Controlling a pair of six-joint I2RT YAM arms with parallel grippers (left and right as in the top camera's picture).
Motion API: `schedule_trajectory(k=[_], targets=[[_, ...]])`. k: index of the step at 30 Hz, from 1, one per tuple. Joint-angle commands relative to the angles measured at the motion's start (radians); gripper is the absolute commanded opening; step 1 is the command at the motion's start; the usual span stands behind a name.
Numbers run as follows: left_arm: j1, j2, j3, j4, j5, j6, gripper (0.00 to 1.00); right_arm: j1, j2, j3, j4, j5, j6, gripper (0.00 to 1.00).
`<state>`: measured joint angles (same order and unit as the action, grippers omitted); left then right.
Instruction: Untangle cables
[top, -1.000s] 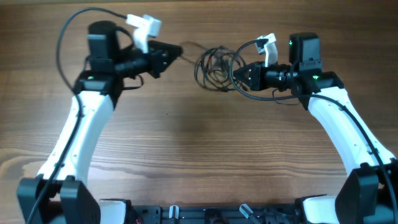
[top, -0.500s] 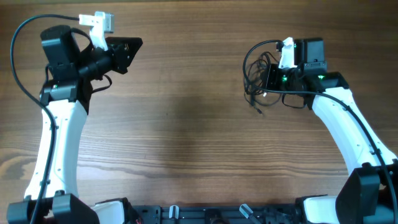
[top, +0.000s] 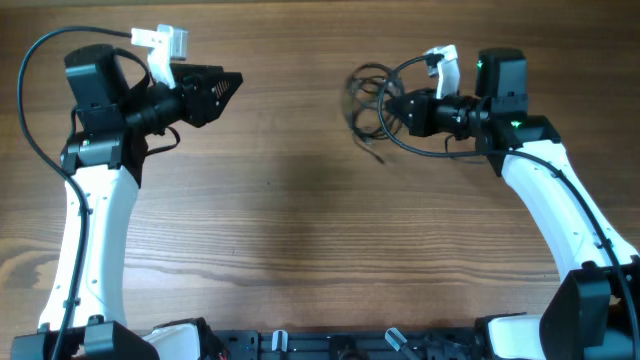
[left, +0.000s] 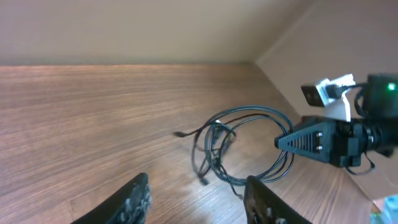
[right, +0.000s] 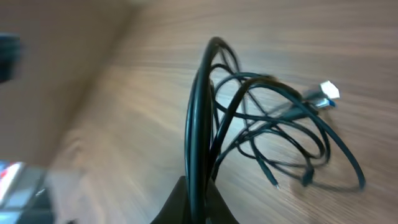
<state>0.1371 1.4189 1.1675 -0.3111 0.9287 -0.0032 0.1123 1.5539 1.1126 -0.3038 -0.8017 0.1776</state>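
Separation stage in hand: pinching the tangled cables (top: 366, 98) in the closed right gripper (top: 392, 106) over the far right of the table (top: 300, 250), hanging the left gripper (top: 232, 84) wide, empty and well apart, next probably needing to bring it across for one loose strand

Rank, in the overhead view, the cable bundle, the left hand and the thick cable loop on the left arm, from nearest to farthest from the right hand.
1. cable bundle: held at the tip of the right hand.
2. left hand: far across, on the left side.
3. thick cable loop: farthest, at the left edge.
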Motion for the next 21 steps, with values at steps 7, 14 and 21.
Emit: schedule_trajectory(k=[7, 14, 21], targets=[[-0.113, 0.003, 0.015, -0.008, 0.05, 0.087, 0.55, 0.003, -0.002, 0.0, 0.191, -0.468, 0.04, 0.05], [-0.193, 0.084, 0.015, 0.003, 0.047, 0.105, 0.55, 0.025, -0.003, 0.0, 0.396, -0.589, 0.179, 0.05], [-0.244, 0.134, 0.015, 0.03, 0.047, 0.105, 0.52, 0.068, -0.003, 0.0, 0.521, -0.592, 0.278, 0.05]])
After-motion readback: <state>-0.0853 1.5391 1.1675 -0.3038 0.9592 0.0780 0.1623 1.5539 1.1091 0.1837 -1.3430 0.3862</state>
